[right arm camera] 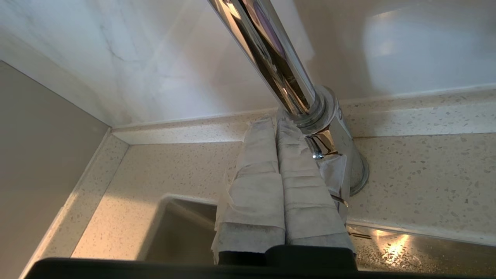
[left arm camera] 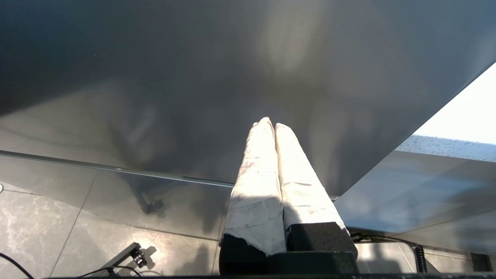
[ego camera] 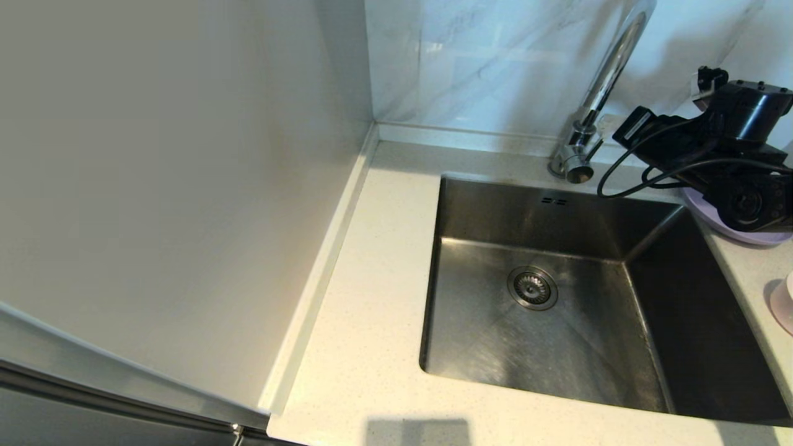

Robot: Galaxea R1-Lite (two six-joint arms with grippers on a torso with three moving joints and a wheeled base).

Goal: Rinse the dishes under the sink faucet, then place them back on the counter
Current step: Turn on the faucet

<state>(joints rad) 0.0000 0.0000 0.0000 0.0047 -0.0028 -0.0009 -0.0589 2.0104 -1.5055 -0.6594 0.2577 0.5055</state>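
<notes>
A grey-veined marble wall (ego camera: 495,62) is backing the off-white speckled counter (ego camera: 372,310) in the head view, and a plain pale panel (ego camera: 173,186) is filling the whole nine o'clock side. The sink (ego camera: 483,347) is lying open in the right half with its strainer drain (ego camera: 532,287) on the floor and two overflow slots (ego camera: 554,201) in the far wall; nothing is sitting in the basin. The sink faucet (ego camera: 595,105) is rising at twelve o'clock of the basin. At three o'clock the black right arm (ego camera: 731,155) with its looping cable (ego camera: 626,167) is hanging over the lavender plate (ego camera: 737,234) on the counter, hiding most of it, while the pale pink dish (ego camera: 782,303) is resting just nearer on the counter, cut by the edge. In the left wrist view the left gripper (left arm camera: 270,126), away from the sink, is pointing at a dark glossy panel (left arm camera: 193,77) above a tiled floor (left arm camera: 58,232), its white-wrapped fingers (left arm camera: 257,170) pressed together on nothing. In the right wrist view the right gripper (right arm camera: 277,126) is sitting against the faucet's cylindrical base (right arm camera: 341,139), wrapped fingers (right arm camera: 255,174) closed side by side, the thin lever (right arm camera: 316,149) just beside them; whether they are touching it is unclear.
</notes>
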